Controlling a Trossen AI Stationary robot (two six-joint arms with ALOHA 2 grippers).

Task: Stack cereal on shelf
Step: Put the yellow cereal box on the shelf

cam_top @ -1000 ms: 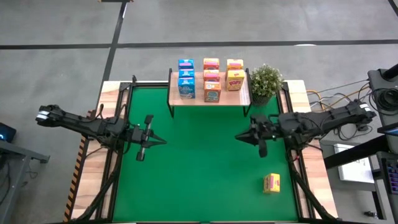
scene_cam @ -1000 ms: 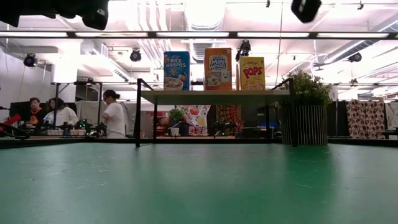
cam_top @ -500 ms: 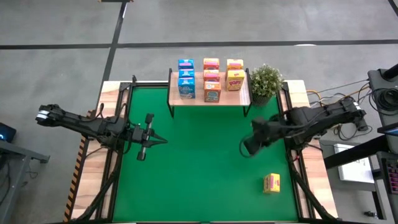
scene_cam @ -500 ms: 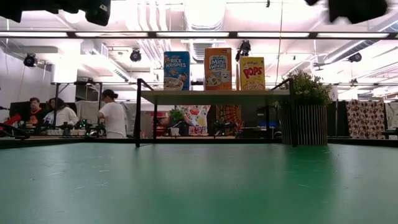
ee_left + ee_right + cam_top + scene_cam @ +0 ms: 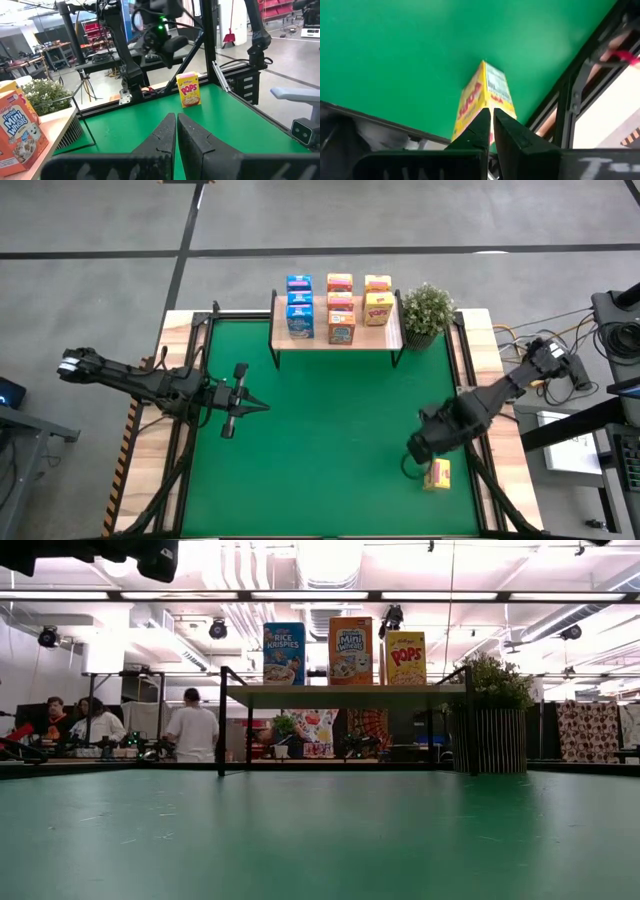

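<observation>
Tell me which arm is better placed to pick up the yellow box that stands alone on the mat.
The right arm. Its end effector, fingers shut, hangs just beside the lone yellow box near the mat's right edge. The left end effector, also shut, waits far across the green mat.

A green mat [image 5: 320, 440] covers most of the table [image 5: 178, 330], whose pale wooden edges show along both sides. A leafy potted plant [image 5: 428, 310] stands at the mat's far right corner; seen level across the table, its pot is ribbed and dark. Loose cables [image 5: 520, 335] trail off the table's right side over the grey floor [image 5: 100, 240]. Beyond the table, a person in a white top [image 5: 193, 728] stands facing away, and two more people [image 5: 85, 722] sit at a cluttered bench under bright ceiling lights [image 5: 330, 595].
</observation>
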